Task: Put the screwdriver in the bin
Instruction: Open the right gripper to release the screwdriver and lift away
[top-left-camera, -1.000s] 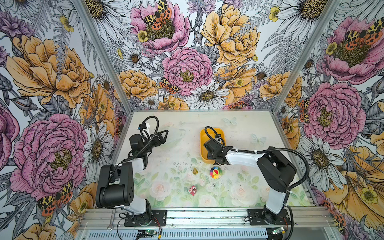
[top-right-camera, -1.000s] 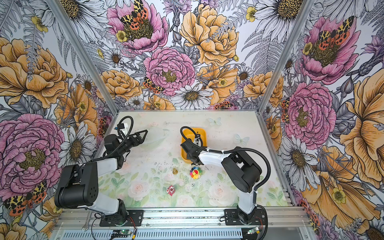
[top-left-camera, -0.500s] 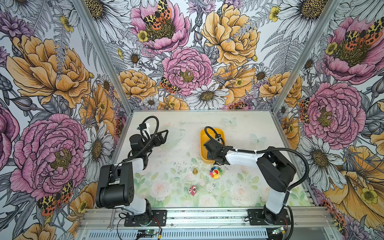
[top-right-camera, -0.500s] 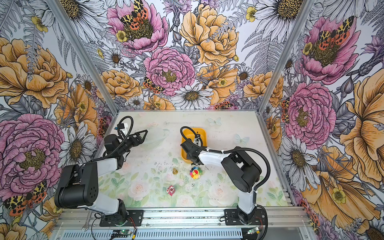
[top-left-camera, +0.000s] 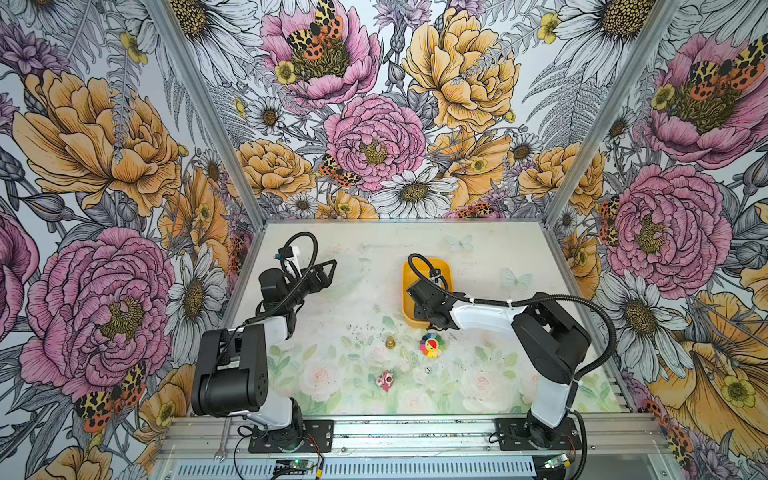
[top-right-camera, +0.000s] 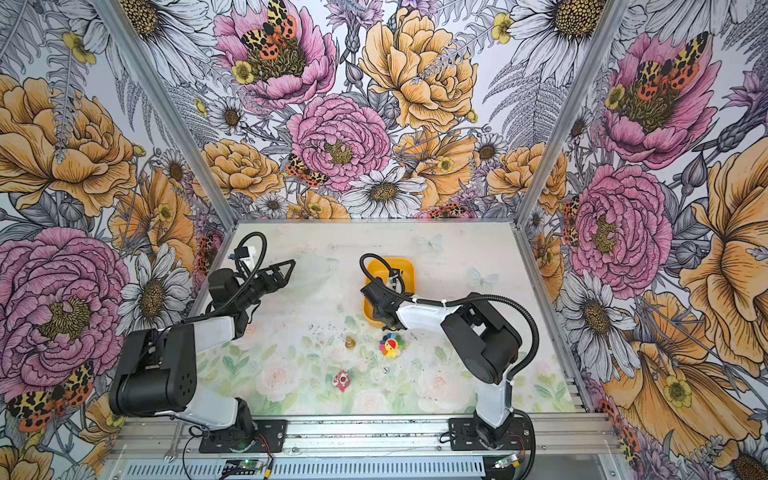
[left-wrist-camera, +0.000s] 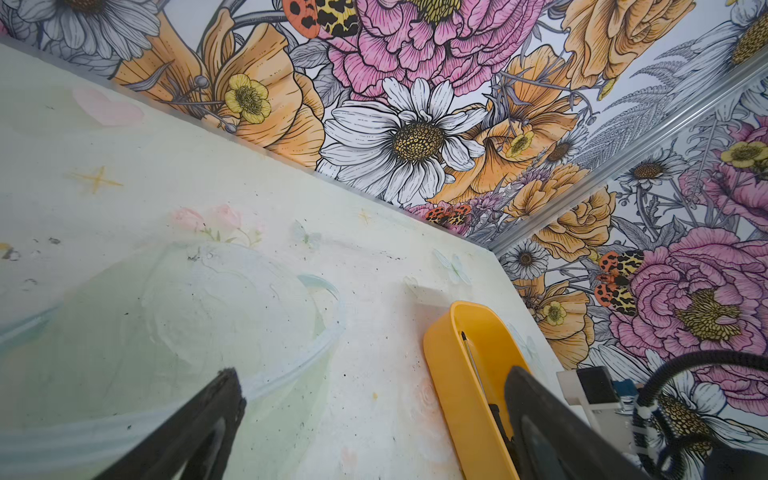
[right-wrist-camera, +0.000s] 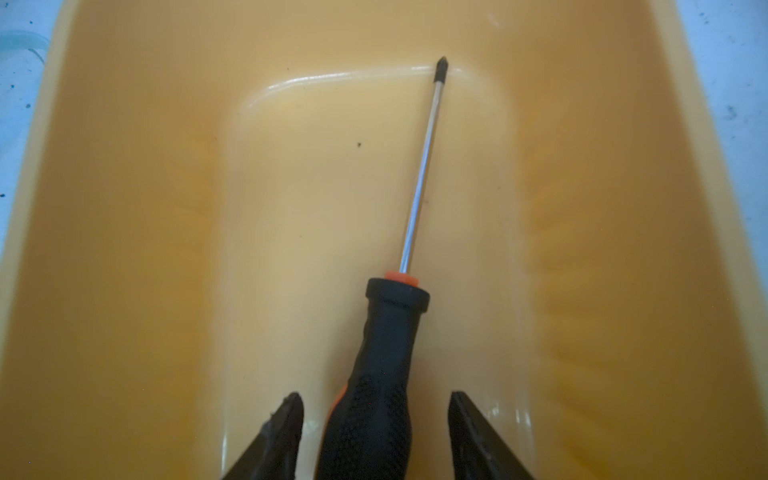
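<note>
Table (top-left-camera: 490, 257): We see a pale floral surface with both arms mounted along its near edge. The bin sits right of centre, toward the back.
Right arm (top-left-camera: 486, 318): It reaches across the table, and its wrist hangs over the near end of the bin.
Bin (top-left-camera: 440, 263): It is a yellow-orange tray lying flat with its long side running away from the arm bases. In the right wrist view its plain inside (right-wrist-camera: 124, 208) fills the picture.
Left gripper (top-left-camera: 328, 270): It is held above the table well apart from the bin. Its fingers are spread wide and hold nothing.
Right gripper (right-wrist-camera: 374, 397): The jaws stand parted, with a gap showing on each side of the handle. They are pinching nothing.
Screwdriver (right-wrist-camera: 395, 328): It lies on the bin's floor with its tip against the far end wall.
Axis: It runs lengthwise along the bin and slightly askew. The handle lies between the jaws and the shaft points straight away from them.
Nearer arm: The right arm is much the nearer.
Our judgement: The tool is already in place, so what remains is a straight lift up and back without brushing the handle.
Small bits: A brass piece (top-left-camera: 390, 342), a rainbow flower toy (top-left-camera: 432, 345) and a red trinket (top-left-camera: 385, 380) lie near the front, outside the bin.
</note>
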